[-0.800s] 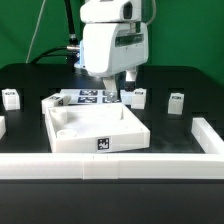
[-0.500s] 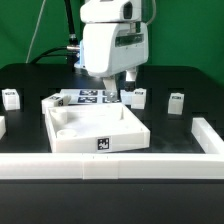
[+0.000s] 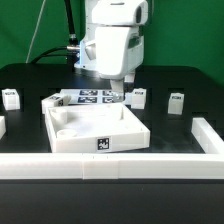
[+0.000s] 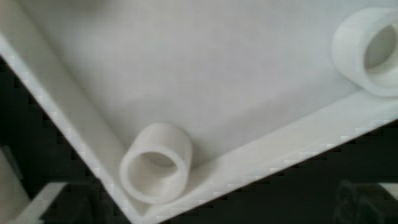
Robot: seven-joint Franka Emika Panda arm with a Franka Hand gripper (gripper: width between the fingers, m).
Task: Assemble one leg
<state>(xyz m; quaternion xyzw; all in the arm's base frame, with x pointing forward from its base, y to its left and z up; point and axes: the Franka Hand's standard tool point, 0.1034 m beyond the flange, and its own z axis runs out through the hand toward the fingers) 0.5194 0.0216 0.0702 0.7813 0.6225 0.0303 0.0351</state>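
Three small white legs with marker tags stand on the black table in the exterior view: one (image 3: 10, 98) at the left, one (image 3: 135, 98) behind the tray, one (image 3: 177, 103) at the right. My gripper (image 3: 118, 90) hangs over the back edge of the large white square tray (image 3: 62, 138), just left of the middle leg. In the wrist view the gripper (image 4: 205, 216) is open and empty. Its dim fingertips (image 4: 43, 203) straddle a tray corner (image 4: 249, 70) with a round socket (image 4: 157, 165). Part of a leg shows at the lower left edge of the wrist view.
The marker board (image 3: 88, 97) lies behind the tray, partly under the gripper. A white rail (image 3: 110, 164) runs along the front and up the exterior view's right side (image 3: 206, 133). Another white piece (image 3: 2, 126) shows at the left edge. A second socket (image 4: 370, 50) shows in the wrist view.
The gripper body has turned about its vertical axis and now looks narrower in the exterior view. It stays over the tray's back edge. The parts have not moved.
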